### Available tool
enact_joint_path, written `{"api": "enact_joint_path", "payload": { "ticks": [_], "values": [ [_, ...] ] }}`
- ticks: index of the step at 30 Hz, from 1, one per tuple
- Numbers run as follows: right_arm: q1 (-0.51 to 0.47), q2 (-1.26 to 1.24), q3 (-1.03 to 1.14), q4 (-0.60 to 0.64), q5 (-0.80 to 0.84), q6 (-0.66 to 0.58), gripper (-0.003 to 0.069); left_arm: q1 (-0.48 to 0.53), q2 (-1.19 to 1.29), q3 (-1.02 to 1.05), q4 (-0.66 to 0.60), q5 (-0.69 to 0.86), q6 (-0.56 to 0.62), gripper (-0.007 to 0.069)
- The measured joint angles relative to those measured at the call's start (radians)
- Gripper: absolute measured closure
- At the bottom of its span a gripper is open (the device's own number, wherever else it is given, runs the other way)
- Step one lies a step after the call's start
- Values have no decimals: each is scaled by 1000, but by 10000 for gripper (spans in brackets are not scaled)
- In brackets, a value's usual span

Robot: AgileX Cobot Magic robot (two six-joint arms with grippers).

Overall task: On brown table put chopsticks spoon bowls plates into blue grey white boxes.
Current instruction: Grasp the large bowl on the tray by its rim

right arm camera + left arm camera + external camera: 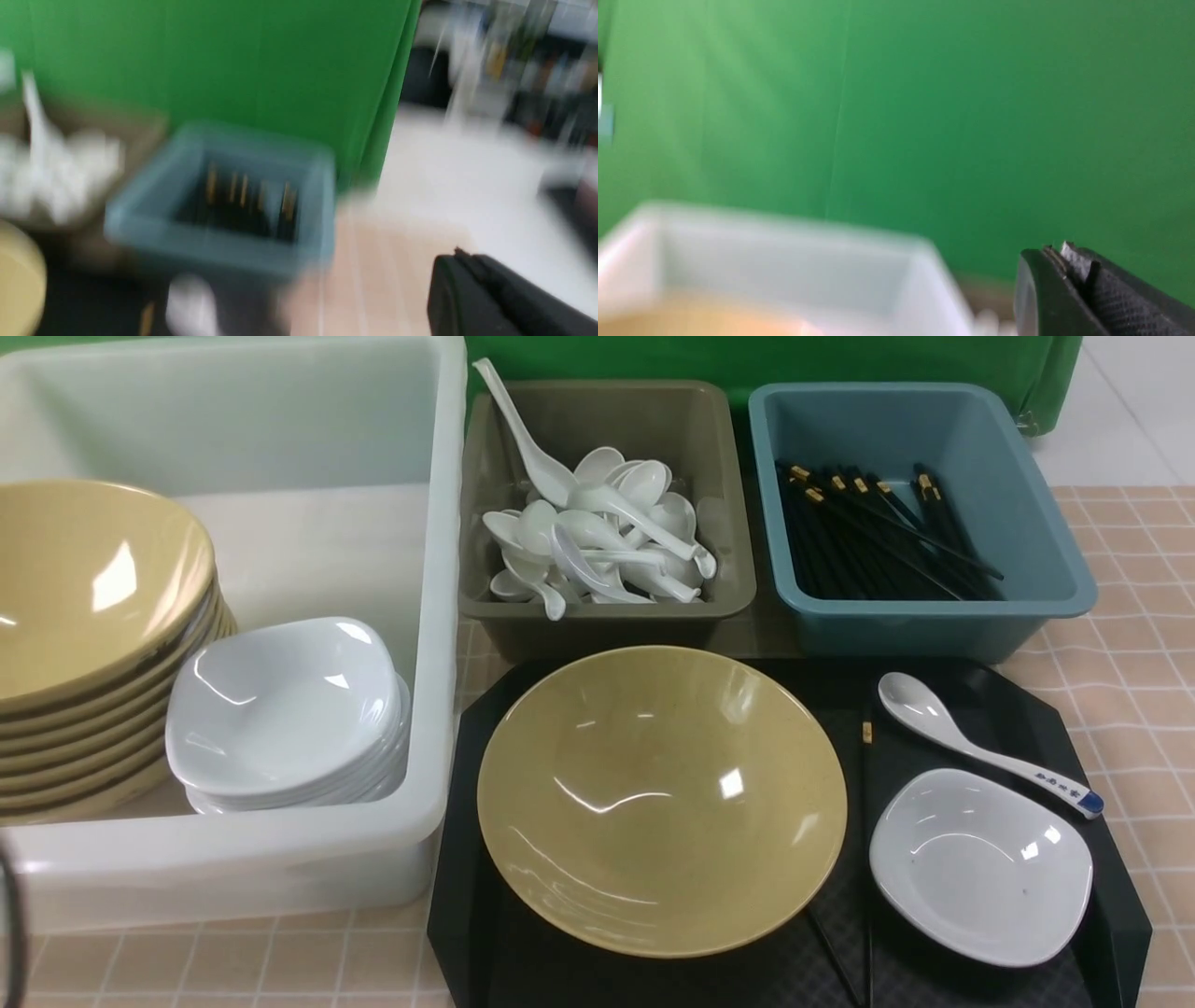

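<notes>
On the black tray (467, 915) lie a tan bowl (661, 800), a white plate (980, 865), the blue-tipped spoon (990, 747) and black chopsticks (866, 747) between bowl and plate. The white box (439, 616) holds stacked tan bowls (84, 616) and white plates (280, 709). The grey box (607, 630) holds plain white spoons; the blue box (934, 625) holds several chopsticks. Neither gripper shows in the front view. My left gripper (1057, 252) is shut and empty, raised near the white box (784, 261). My right gripper (458, 254) is shut and empty, above the brown table (373, 261), to the right of the blue box (219, 247).
A green backdrop (747, 355) hangs behind the boxes. The brown table (1139, 644) shows bare cloth right of the tray and along the front edge. Both wrist views are blurred. White floor (467, 186) lies past the table's right edge.
</notes>
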Motion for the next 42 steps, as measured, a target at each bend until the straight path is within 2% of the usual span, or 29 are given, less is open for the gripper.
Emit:
{"api": "enact_joint_path", "payload": {
  "ticks": [1, 3, 4, 7, 9, 12, 15, 19, 23, 26, 27, 28, 30, 31, 32, 33, 37, 40, 42],
  "values": [
    [0, 6, 0, 1, 18, 1, 622, -2, 9, -4, 0, 17, -1, 618],
    [0, 77, 0, 40, 214, 6, 622, -56, 125, -68, -5, 231, 26, 618],
    [0, 95, 0, 55, 254, 6, 622, -80, 149, -89, -14, 293, 55, 618],
    [0, 142, 0, 156, 313, -10, 622, -177, 269, -176, -108, 479, 194, 618],
    [0, 162, 0, 257, 312, -97, 622, -255, 375, -251, -246, 583, 321, 618],
    [0, 180, 0, 406, 297, -243, 622, -343, 521, -344, -451, 654, 493, 618],
    [0, 187, 12, 474, 267, -323, 622, -414, 659, -423, -610, 668, 644, 618],
    [0, 187, 68, 535, 201, -347, 621, -490, 878, -546, -697, 675, 784, 617],
    [2, 187, 79, 565, 189, -355, 621, -500, 1026, -654, -596, 733, 752, 617],
    [12, 187, 79, 570, 182, -363, 621, -499, 1072, -708, -458, 766, 665, 615],
    [19, 187, 79, 570, 182, -366, 621, -499, 1087, -739, -368, 774, 611, 610],
    [19, 187, 79, 571, 182, -366, 621, -499, 1088, -742, -356, 774, 611, 610],
    [21, 187, 79, 571, 172, -368, 621, -499, 1092, -770, -204, 769, 562, 543],
    [21, 187, 79, 573, 167, -368, 621, -499, 1092, -774, -170, 767, 554, 502],
    [21, 187, 79, 572, 165, -368, 621, -499, 1092, -774, -162, 764, 552, 494],
    [22, 187, 79, 572, 157, -368, 621, -499, 1095, -775, -100, 761, 544, 405],
    [22, 187, 79, 572, 141, -368, 621, -499, 1126, -775, -19, 760, 526, 223],
    [22, 187, 79, 573, 134, -368, 621, -499, 1168, -775, 8, 752, 521, 146],
    [22, 187, 79, 573, 133, -368, 620, -499, 1205, -775, 15, 745, 521, 124]
  ]
}}
